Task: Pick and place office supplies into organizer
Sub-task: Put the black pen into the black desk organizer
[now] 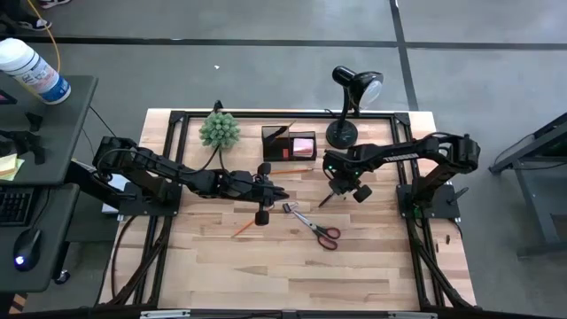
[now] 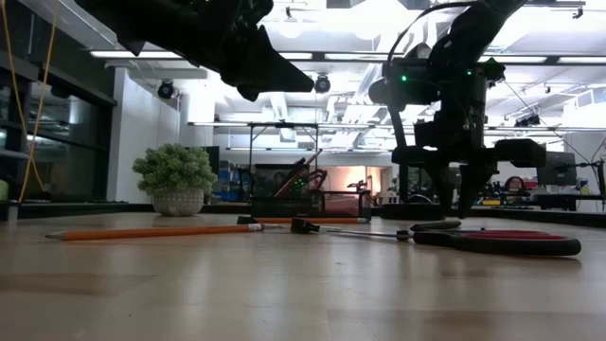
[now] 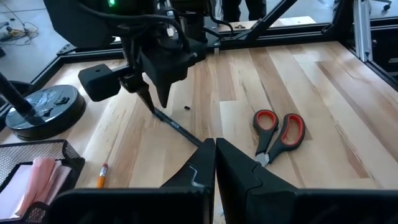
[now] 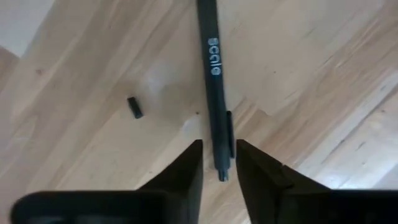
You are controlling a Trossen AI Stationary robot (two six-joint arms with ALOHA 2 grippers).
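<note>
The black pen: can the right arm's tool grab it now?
Probably yes. The right tool hangs right over the black pen, its fingers apart on either side, with nothing between them and the bare table.

Lab: framed robot table (image 1: pixel 221 266), workstations.

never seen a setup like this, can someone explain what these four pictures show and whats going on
Two dark robot arms work at a wooden table. One picture looks down from above, one looks across at table height, and two sit on the arms' wrists.

The right gripper points down with its fingers either side of a black pen, which lies on the wood. The left gripper is shut and holds nothing.

Also on the table: red-handled scissors, an orange pencil, a black organizer, a lamp and a small plant.
</note>
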